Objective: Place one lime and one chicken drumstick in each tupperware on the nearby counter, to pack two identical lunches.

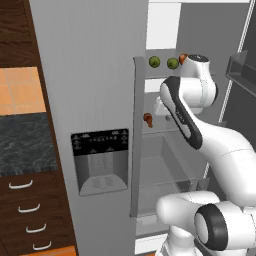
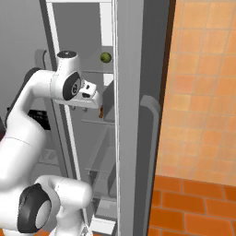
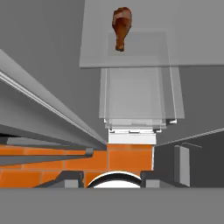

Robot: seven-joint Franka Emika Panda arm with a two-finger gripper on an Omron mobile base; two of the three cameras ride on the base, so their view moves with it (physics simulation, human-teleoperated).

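**Open refrigerator: contents of shelves**

The tall grey refrigerator (image 1: 95, 100) stands open. Two round green limes (image 1: 154, 61) sit side by side on the upper shelf, top centre of the left base view. A brown chicken drumstick (image 1: 148, 119) lies on the clear glass shelf (image 3: 131, 48) below. The black marbled counter (image 1: 25, 142) is at mid-left. The gripper's jaws are open, holding nothing that can be seen.

Grey fridge (image 1: 95, 65), door open, glass shelves (image 3: 135, 94) inside. Orange tile wall (image 2: 203, 87), brick-red floor (image 2: 193, 207), dark wood drawers (image 1: 30, 215).
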